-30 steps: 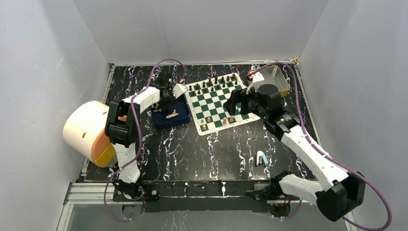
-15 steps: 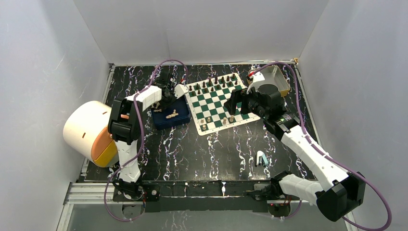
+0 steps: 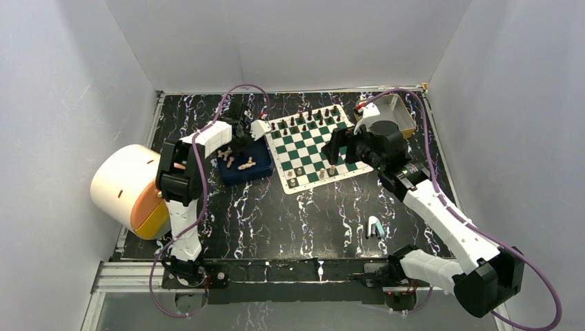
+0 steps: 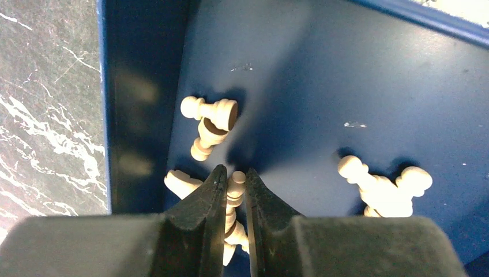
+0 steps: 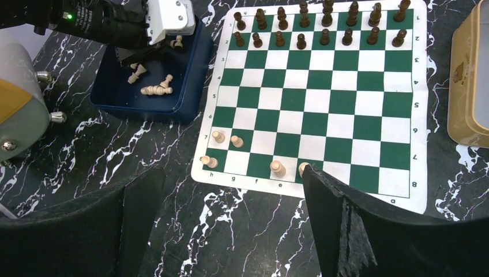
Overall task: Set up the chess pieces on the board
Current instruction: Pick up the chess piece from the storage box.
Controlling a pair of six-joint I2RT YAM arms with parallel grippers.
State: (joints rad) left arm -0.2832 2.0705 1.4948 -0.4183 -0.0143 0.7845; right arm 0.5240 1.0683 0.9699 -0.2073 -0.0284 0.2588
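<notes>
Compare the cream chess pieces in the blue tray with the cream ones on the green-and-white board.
The cream tray pieces lie toppled, several touching; the cream board pieces look upright, each on its own square. The left gripper pinches one tray piece; no board piece is gripped. Both sets are small and cream.

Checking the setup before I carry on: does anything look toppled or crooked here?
The cream pieces in the blue tray lie toppled on their sides, some overlapping. The board sits askew to the edges of the table. Nothing looks damaged.
</notes>
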